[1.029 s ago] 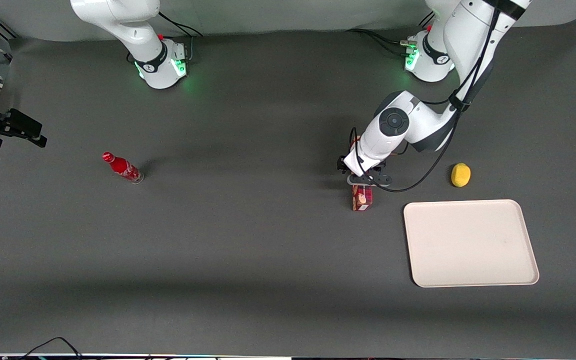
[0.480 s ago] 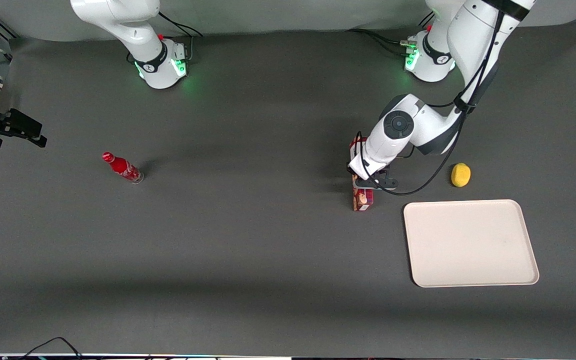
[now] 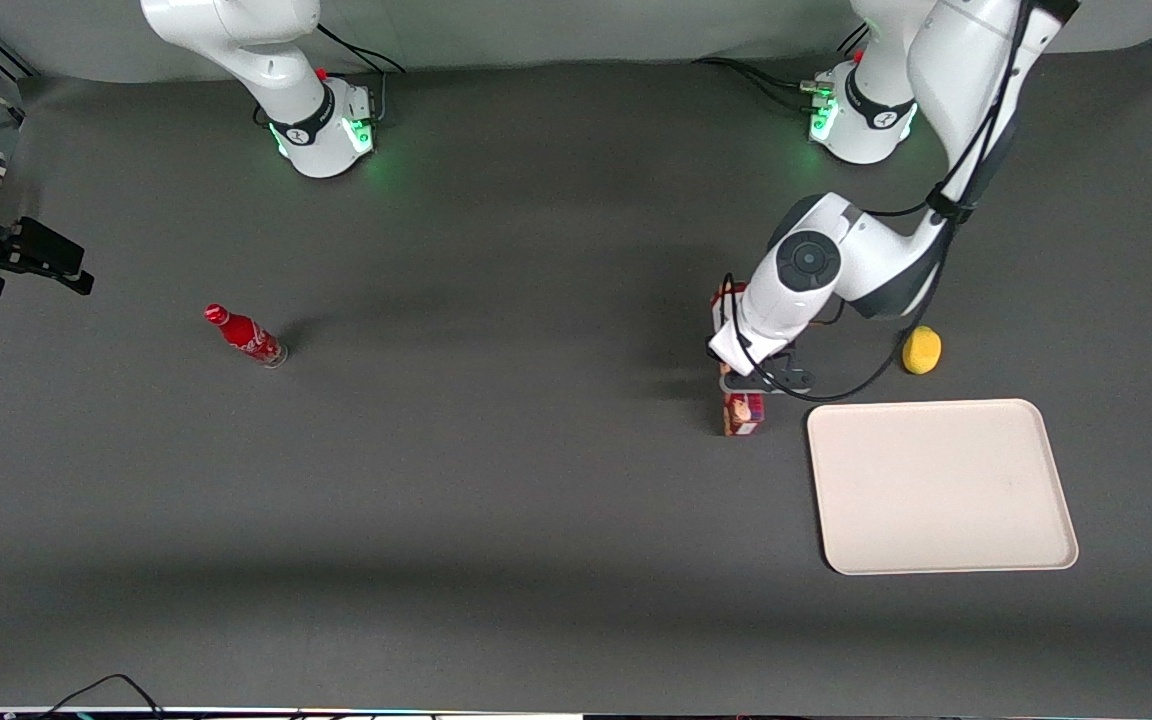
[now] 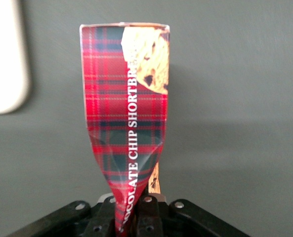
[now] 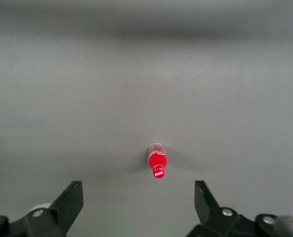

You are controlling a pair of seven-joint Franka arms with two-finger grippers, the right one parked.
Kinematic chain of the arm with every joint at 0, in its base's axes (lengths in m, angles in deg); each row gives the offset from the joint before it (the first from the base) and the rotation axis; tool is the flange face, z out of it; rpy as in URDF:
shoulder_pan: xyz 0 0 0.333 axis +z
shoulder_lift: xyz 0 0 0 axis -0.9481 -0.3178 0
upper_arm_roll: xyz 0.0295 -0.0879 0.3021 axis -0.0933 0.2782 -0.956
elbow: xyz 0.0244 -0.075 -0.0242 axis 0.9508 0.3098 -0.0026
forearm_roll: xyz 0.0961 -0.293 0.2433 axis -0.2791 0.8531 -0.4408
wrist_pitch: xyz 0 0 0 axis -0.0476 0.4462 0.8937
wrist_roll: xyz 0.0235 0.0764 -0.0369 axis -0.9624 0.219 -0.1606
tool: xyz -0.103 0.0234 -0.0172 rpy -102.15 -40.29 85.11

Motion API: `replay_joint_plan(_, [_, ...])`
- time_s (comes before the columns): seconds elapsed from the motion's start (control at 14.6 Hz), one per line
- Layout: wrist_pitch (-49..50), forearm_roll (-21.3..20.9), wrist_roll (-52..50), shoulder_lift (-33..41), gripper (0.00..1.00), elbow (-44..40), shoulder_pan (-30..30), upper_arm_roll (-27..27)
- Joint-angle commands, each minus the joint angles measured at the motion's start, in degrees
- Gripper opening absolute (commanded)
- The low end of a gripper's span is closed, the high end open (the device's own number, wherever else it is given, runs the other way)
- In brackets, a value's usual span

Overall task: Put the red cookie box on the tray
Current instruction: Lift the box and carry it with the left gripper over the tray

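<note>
The red cookie box (image 3: 742, 413) is a red tartan carton, mostly hidden under the working arm's wrist in the front view. My gripper (image 3: 754, 381) is shut on it. In the left wrist view the red cookie box (image 4: 126, 94) sticks out from my gripper (image 4: 131, 217), and its pinched end is crushed narrow between the fingers. The cream tray (image 3: 941, 486) lies flat on the table beside the box, toward the working arm's end and a little nearer the front camera. One rounded corner of the tray (image 4: 3, 54) shows in the left wrist view.
A small yellow round object (image 3: 921, 350) sits just farther from the front camera than the tray. A small red bottle (image 3: 246, 336) stands toward the parked arm's end of the table, and the red bottle (image 5: 157, 163) shows in the right wrist view too.
My gripper has carried the red cookie box a short way toward the tray and nearer the front camera. The tray, bottle and yellow object have not moved.
</note>
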Motion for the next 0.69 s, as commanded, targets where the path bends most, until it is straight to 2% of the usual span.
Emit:
replay_joint_plan(0.0, [17.87, 2.76, 5.09, 5.34, 0.00, -12.11, 1.19, 0.22])
replay_joint_plan(0.14, [26.58, 7.42, 11.23, 5.43, 0.00, -20.28, 3.03, -0.39])
replay_joint_plan(0.27, [33.80, 10.24, 17.82, 5.08, 0.00, -27.76, 4.62, -3.28])
replay_joint_plan(0.48, [39.79, 10.87, 26.97, 4.82, 0.00, -35.16, 6.65, -8.29])
replay_joint_plan(0.62, [40.07, 10.96, 31.54, 4.90, 0.00, -36.84, 6.82, -13.29])
